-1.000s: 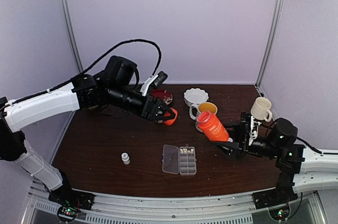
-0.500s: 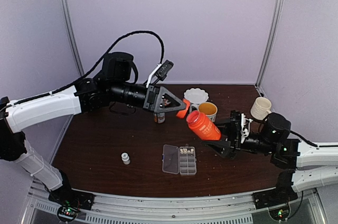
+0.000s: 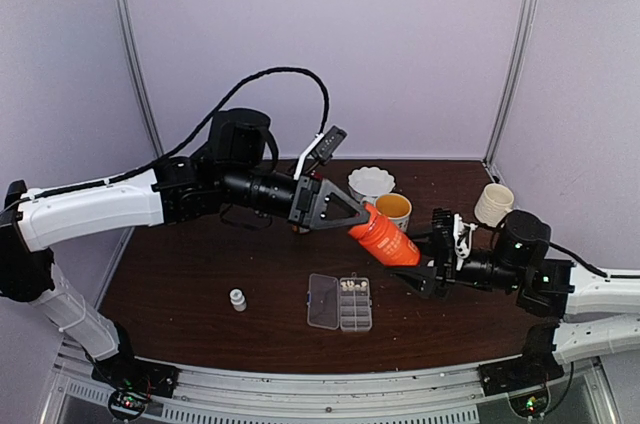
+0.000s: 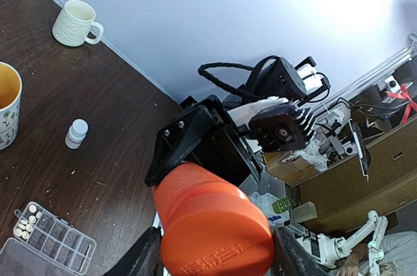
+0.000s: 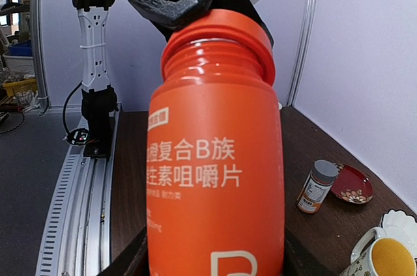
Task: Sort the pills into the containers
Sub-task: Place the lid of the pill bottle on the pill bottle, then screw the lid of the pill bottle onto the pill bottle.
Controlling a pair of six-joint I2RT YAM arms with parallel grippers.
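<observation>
My right gripper (image 3: 425, 266) is shut on a big orange bottle (image 3: 387, 240), tilted up and to the left above the table; the right wrist view shows its body (image 5: 215, 185) filling the frame. My left gripper (image 3: 357, 216) is shut on the bottle's orange cap (image 4: 215, 230), which sits against the bottle's mouth (image 5: 218, 38). Below them lies the clear pill box (image 3: 341, 303), lid open to the left. Cream pills (image 3: 354, 285) lie in its far cells and show again as pills (image 4: 26, 224) in the left wrist view.
A small white bottle (image 3: 237, 299) stands left of the box. At the back are a yellow-lined mug (image 3: 393, 208), a white bowl (image 3: 371, 182) and a white mug (image 3: 494, 204). A grey-capped orange bottle (image 5: 316, 186) stands by a red dish (image 5: 352, 188).
My left gripper has carried the orange cap rightward from near the red dish to the bottle's mouth. My right gripper has moved the bottle left to meet it.
</observation>
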